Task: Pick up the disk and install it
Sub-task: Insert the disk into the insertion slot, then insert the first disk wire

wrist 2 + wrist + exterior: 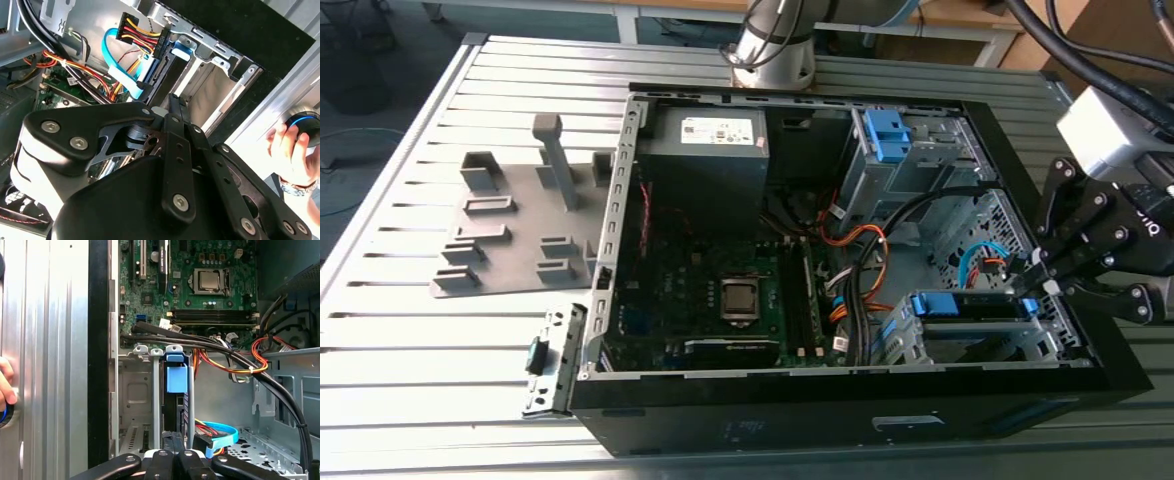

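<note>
Case: A black computer case (854, 415) is laid on its side on a slotted metal table (400, 350) with the side panel off, so the inside is reached from above.
Disk: The disk (974, 300) is stood on edge in a silver drive cage (987, 345), in the corner of the case at the exterior view's right. In the first wrist view it is seen end-on, a dark narrow strip between two cage rails.
Bracket: A blue bracket (177, 379) is fitted round the disk. It is judged to act as a runner that keeps the disk square to the rails.
Gripper: The gripper (175, 452) is shut against the outer end of the disk. The shut fingers appear to be set at that end to press the disk in between the rails.
Progress: The disk is judged to be well inside its slot. Whether it is fully seated cannot be told.
Cables: A black cable bundle (225, 347) is routed across the cage mouth. A blue flat cable (122, 80) and a plug with red and yellow wires (137, 25) lie just beside the outer end of the disk. Whether either is connected cannot be told.
Person: A hand (290, 155) is seen outside the case wall, wrapped round a round blue-and-black object (305, 125), well apart from the gripper.
Untouched parts: The grey power supply (707, 150) and the motherboard (720, 285) are not in contact with the gripper.
</note>
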Robot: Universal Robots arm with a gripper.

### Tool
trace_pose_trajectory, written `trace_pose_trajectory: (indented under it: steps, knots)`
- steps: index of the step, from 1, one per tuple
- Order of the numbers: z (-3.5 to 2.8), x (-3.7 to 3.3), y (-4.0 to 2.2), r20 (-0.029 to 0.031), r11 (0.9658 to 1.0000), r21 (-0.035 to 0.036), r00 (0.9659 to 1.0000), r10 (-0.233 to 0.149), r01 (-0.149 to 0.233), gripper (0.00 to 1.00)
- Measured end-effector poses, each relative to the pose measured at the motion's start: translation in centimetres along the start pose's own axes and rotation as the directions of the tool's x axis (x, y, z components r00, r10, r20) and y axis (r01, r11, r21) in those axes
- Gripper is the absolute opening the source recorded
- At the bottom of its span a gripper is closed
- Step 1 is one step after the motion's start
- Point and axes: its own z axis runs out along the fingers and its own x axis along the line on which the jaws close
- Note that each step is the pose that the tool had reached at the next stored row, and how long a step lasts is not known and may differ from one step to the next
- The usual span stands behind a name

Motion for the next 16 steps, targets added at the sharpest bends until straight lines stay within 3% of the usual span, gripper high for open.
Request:
trace_pose_trajectory:
  steps: [12,16]
  knots:
    - [0.00,0.00,-0.05,-0.0001,1.0000,0.0000,1.0000,0.000,0.000,0.11]
    - [0.00,0.00,-0.06,0.0000,1.0000,0.0000,1.0000,0.000,0.000,0.29]
